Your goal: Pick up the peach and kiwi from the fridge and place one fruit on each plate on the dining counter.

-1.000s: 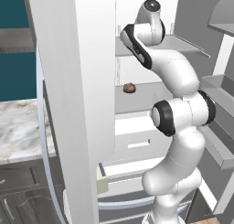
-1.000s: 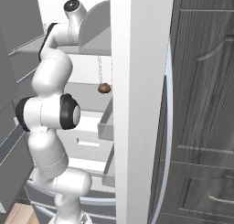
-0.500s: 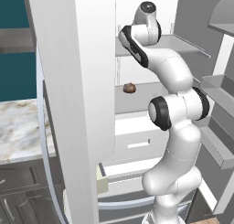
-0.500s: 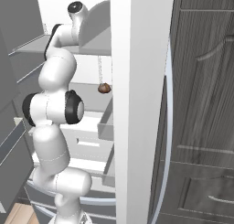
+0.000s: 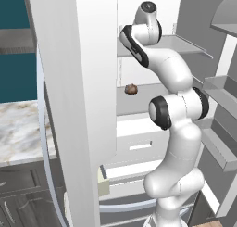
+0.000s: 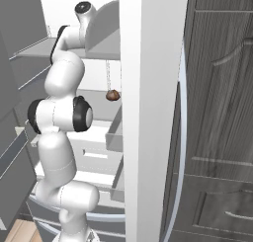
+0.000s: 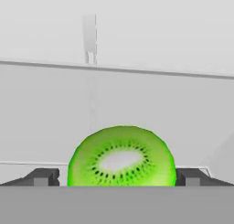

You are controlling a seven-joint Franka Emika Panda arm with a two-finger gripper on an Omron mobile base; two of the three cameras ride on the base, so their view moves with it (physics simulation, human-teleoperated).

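Hand view has the kiwi (image 7: 121, 156) dead centre and close, its cut green face toward the camera, sitting between the two dark fingertips (image 7: 42, 177) of the hand (image 7: 118, 178). The jaws stand fully apart with a tip on either side of the fruit; whether they touch it yet is hard to tell, but nothing is gripped. Behind it run the white back wall and a shelf edge of the fridge (image 5: 78, 82).

Over the last second the arm has straightened and pushed up and inward along the upper shelf (image 5: 185, 44), judging by the base views: the elbow has risen and the wrist has gone deeper into the fridge, over the shelf's front part. The brown lumpy item (image 5: 131, 89) on the shelf below has not moved.

That reach seems to finish the approach. The kiwi looks bracketed and ready for closing, so the grasp is probably the next step; peach and plates come later.
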